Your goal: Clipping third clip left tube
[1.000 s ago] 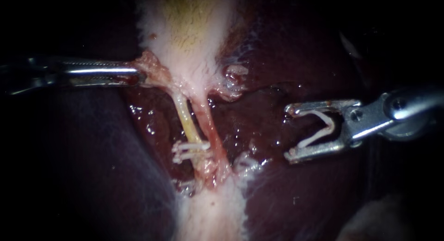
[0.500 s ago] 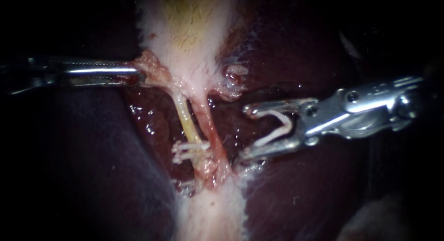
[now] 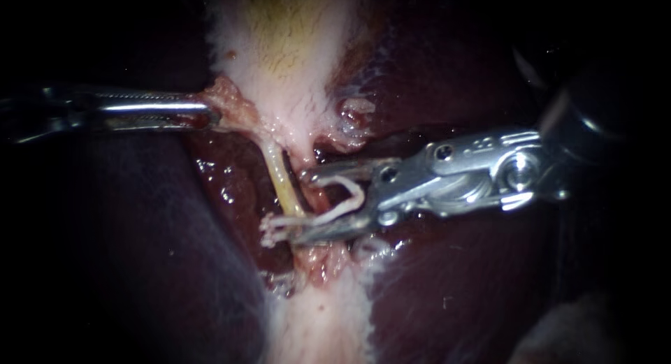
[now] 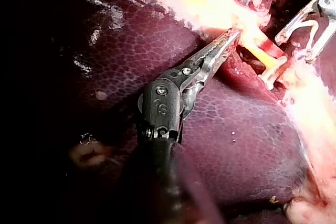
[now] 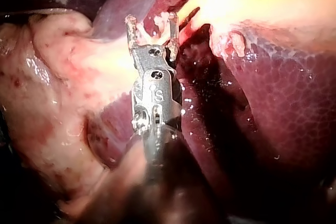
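Jaws of the right instrument [image 3: 300, 207], spread wide, hold an open clip [image 3: 356, 193] at the left tube [image 3: 279, 179], which slants steeply down-right; left instrument [image 3: 210, 114] clamps the gallbladder [image 3: 279, 70].

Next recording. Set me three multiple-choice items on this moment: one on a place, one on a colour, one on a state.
1. The jaws of the right instrument are: A, at the left tube; B, far off to one side; C, out of view.
2. The left tube is: A, blue; B, pale yellow; C, black.
3. The clip in the right instrument is: A, squeezed flat; B, missing; C, open.

Answers: A, the jaw tips reach the tube. B, it shows pale yellow in the endoscope view. C, its legs spread in a V.
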### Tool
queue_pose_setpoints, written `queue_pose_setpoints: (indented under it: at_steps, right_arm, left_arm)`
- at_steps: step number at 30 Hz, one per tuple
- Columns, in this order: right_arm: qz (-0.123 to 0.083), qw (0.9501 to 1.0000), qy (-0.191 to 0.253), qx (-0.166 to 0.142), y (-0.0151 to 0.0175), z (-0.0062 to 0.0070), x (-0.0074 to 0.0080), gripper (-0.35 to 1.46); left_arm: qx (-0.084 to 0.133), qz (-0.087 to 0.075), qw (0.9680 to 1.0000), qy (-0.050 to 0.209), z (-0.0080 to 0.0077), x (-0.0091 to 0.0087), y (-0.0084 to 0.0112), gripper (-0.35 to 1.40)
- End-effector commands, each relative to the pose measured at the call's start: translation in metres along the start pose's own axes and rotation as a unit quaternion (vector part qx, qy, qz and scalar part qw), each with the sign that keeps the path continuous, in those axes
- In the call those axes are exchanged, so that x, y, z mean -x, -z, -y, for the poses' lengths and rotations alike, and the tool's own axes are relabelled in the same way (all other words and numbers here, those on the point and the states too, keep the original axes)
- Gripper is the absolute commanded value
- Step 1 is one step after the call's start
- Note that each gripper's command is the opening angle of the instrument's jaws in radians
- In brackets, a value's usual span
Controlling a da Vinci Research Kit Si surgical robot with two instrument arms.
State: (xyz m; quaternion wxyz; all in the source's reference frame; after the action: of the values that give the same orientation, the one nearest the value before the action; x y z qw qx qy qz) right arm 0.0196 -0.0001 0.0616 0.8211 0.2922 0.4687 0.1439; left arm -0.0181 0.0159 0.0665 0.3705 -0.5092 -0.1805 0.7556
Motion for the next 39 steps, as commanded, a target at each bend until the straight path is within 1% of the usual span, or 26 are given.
queue_pose_setpoints:
  at_steps: [1, 11, 17, 23, 25, 27, 31, 35, 38, 39]
  right_arm:
    - [0.0, 1.0, 0.001, 0.002, -0.0003, -0.0004, 0.0002, 0.49]
    - [0.0, 1.0, -0.001, 0.006, -0.0008, -0.0037, 0.0019, 0.49]
    - [0.006, 0.9999, -0.002, 0.011, -0.0013, -0.0054, 0.0023, 0.49]
    - [0.006, 0.9999, -0.003, 0.013, -0.0034, -0.0062, 0.0016, 0.49]
    - [0.008, 0.9999, -0.003, 0.013, -0.0043, -0.0063, 0.0014, 0.49]
    - [0.005, 0.9999, -0.008, 0.011, -0.0053, -0.0064, 0.0014, 0.49]
    - [-0.007, 0.9998, -0.016, 0.004, -0.0063, -0.0065, 0.0014, 0.49]
    - [-0.029, 0.9991, -0.031, -0.008, -0.0064, -0.0065, 0.0013, 0.49]
    - [-0.056, 0.9967, -0.051, -0.027, -0.0062, -0.0065, 0.0011, 0.49]
    - [-0.07, 0.995, -0.061, -0.037, -0.0062, -0.0065, 0.001, 0.49]
  left_arm:
    - [0.0, 0.0, 1.0, 0.0, -0.0001, -0.0001, 0.0001, -0.35]
    - [-0.001, 0.0, 1.0, 0.0, -0.0005, -0.0001, 0.0002, -0.35]
    - [-0.002, 0.0, 1.0, -0.003, -0.0006, -0.0001, 0.0002, -0.35]
    - [-0.002, 0.0, 1.0, -0.003, -0.0007, -0.0002, 0.0001, -0.35]
    - [-0.002, 0.0, 1.0, -0.003, -0.0008, -0.0002, 0.0001, -0.35]
    - [-0.002, -0.001, 1.0, -0.003, -0.0008, -0.0002, 0.0001, -0.35]
    - [-0.002, -0.001, 1.0, -0.002, -0.0008, -0.0002, 0.0, -0.35]
    - [-0.002, -0.001, 1.0, -0.002, -0.0008, -0.0002, 0.0, -0.35]
    - [-0.002, -0.001, 1.0, -0.002, -0.0008, -0.0002, 0.0, -0.35]
    - [-0.002, -0.001, 1.0, -0.002, -0.0008, -0.0002, 0.0, -0.35]
